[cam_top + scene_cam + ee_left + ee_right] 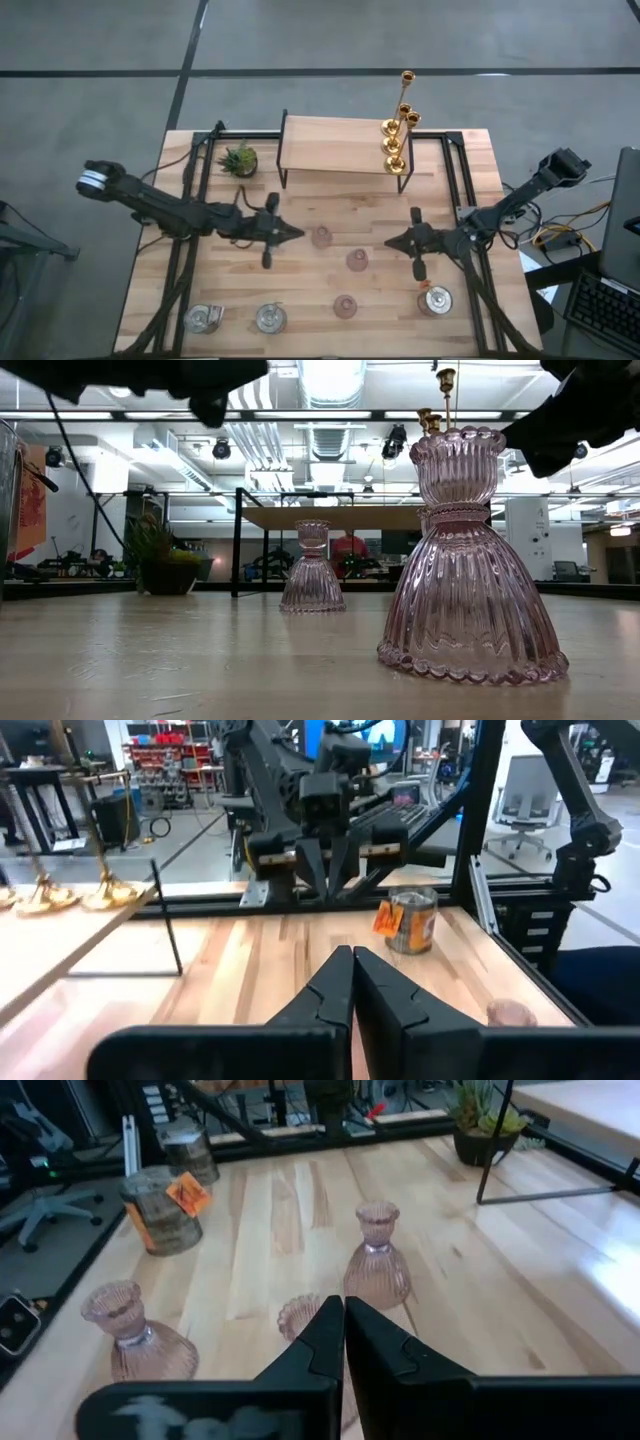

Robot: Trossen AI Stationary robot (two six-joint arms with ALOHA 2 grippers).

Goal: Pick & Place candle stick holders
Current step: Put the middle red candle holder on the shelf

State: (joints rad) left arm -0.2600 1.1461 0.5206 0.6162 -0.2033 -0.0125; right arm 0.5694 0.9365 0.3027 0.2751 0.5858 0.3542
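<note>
Three pink glass holders stand upright on their bases on the table's middle (321, 237) (357, 261) (345, 306); two of them show in the low view (470, 560) (312, 567). Three silvery cups stand near the front edge (204, 319) (271, 319) (435, 300). Three gold holders (395, 140) stand on the wooden shelf (330, 145). My left gripper (297, 233) is shut and empty, just left of the far pink holder. My right gripper (390, 241) is shut and empty, right of the pink holders, its tips (343, 1312) partly hiding one (300, 1315).
A small spiky green plant (239, 159) stands left of the shelf, whose thin black legs (284, 165) rest on the table. Two silvery cups carry orange tags (410, 920). Black frame rails (190, 200) (465, 190) run along both table sides.
</note>
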